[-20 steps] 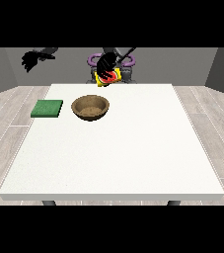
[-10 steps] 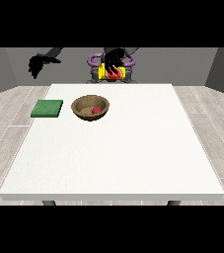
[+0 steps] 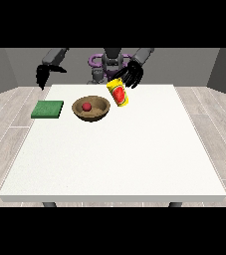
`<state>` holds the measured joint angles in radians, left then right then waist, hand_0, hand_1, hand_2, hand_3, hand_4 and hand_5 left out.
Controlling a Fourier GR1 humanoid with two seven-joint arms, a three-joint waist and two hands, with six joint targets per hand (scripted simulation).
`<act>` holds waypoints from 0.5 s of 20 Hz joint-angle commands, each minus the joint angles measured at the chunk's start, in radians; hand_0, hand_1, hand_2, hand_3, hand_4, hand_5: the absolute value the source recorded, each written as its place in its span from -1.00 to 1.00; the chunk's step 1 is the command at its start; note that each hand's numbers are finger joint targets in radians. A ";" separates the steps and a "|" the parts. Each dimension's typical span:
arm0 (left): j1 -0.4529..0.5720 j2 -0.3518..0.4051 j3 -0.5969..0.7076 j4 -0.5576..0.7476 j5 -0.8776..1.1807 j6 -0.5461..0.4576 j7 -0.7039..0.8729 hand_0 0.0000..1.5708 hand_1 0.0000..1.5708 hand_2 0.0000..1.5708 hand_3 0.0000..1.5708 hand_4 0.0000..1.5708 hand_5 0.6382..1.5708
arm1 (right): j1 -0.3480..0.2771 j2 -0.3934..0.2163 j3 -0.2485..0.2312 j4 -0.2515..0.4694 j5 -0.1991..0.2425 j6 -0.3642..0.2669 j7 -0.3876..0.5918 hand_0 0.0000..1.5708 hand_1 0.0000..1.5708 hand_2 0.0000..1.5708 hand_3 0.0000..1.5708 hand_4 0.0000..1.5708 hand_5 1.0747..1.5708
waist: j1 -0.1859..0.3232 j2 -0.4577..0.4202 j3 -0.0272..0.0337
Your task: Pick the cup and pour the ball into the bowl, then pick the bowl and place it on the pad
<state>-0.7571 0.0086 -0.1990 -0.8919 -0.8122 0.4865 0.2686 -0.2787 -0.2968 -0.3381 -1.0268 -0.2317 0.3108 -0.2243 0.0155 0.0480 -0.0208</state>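
Note:
The yellow cup (image 3: 119,93) with a red label leans tilted just right of the wooden bowl (image 3: 100,111), its base near the table. The hand at the view's right (image 3: 133,74) hovers directly above the cup with its fingers spread downward, their tips at the cup's upper rim but not wrapped round it. A red ball (image 3: 86,106) lies inside the bowl. The green pad (image 3: 48,109) lies flat to the bowl's left. The hand at the view's left (image 3: 42,76) hangs beyond the table's far left corner with relaxed fingers and holds nothing.
The white table (image 3: 119,159) stretches wide toward the camera in front of the bowl. The robot's torso (image 3: 109,63) stands behind the far edge. Grey floor planks surround the table.
The ball has landed in the bowl. The cup has moved from over the bowl down to its right side, and the fingers above it have spread. The other hand has dropped lower.

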 commanded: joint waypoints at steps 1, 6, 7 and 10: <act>0.117 -0.008 0.066 -0.141 0.347 0.044 -0.140 -1.00 -1.00 -1.00 -1.00 -1.00 0.96 | -0.059 0.060 0.022 -0.025 0.012 -0.063 -0.006 -1.00 -1.00 -1.00 -1.00 -0.64 0.99 | -0.005 0.088 0.0010; 0.237 -0.008 0.044 -0.275 0.623 -0.132 -0.409 -1.00 -1.00 -1.00 -1.00 -1.00 0.99 | -0.092 0.129 0.032 -0.033 0.057 -0.203 -0.009 -1.00 -1.00 -1.00 -1.00 -0.73 1.00 | 0.104 0.122 0.0145; 0.262 -0.009 0.041 -0.275 0.644 -0.174 -0.426 -1.00 -1.00 -1.00 -1.00 -1.00 0.99 | -0.077 0.180 0.052 -0.034 0.077 -0.255 -0.004 -1.00 -1.00 -1.00 -1.00 -0.69 1.00 | 0.125 0.099 0.0162; 0.301 -0.002 0.042 -0.324 0.664 -0.273 -0.485 -1.00 -1.00 -1.00 -1.00 -1.00 0.98 | -0.107 0.143 -0.021 0.044 0.049 -0.275 -0.071 -1.00 -1.00 -1.00 -1.00 -0.59 1.00 | 0.200 0.141 0.0207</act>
<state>-0.5275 0.0020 -0.1542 -1.1483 -0.2379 0.3241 -0.1104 -0.3669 -0.1667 -0.3197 -1.0339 -0.1795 0.0938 -0.2398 0.1322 0.1517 -0.0059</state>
